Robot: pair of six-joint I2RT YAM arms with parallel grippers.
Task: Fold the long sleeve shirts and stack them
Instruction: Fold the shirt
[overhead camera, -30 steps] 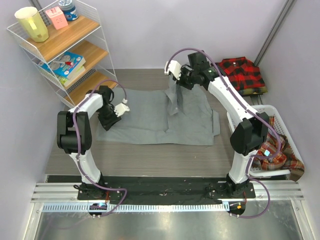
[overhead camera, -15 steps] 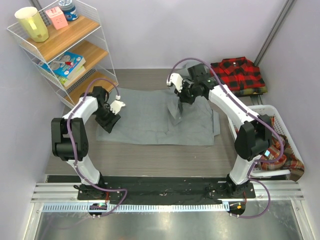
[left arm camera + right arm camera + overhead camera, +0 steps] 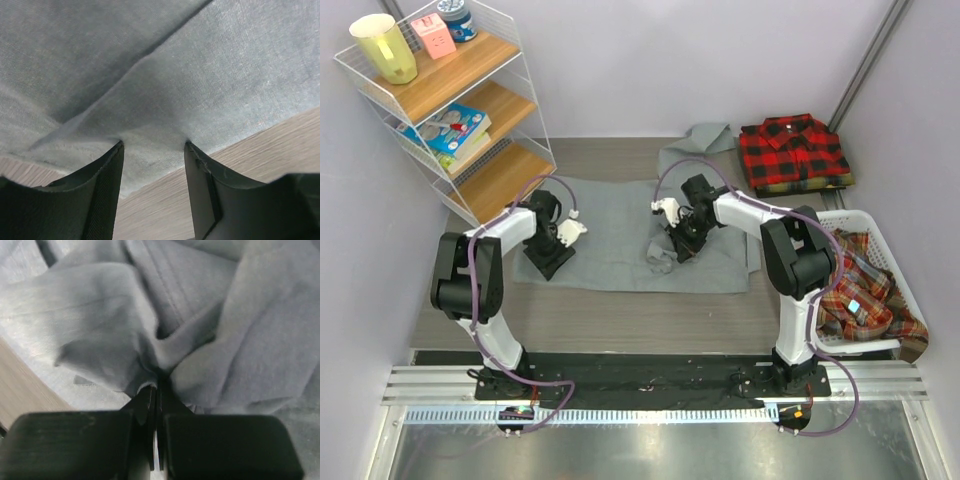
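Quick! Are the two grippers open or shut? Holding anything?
Left gripper: open, holding nothing, over the edge of the grey shirt.
Right gripper: closed, pinching a bunch of the grey shirt.

The grey shirt [image 3: 610, 240] is plain, the far-right shirt [image 3: 792, 150] red-and-black checked, the basket [image 3: 845, 214] white, its shirts [image 3: 868, 300] orange-brown-teal plaid, the far-left jug [image 3: 382, 48] pale yellow.

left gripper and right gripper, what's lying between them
Only the grey shirt: a flat stretch of its cloth runs from the left gripper to the right gripper, which is shut on a bunched fold. The top view shows it.
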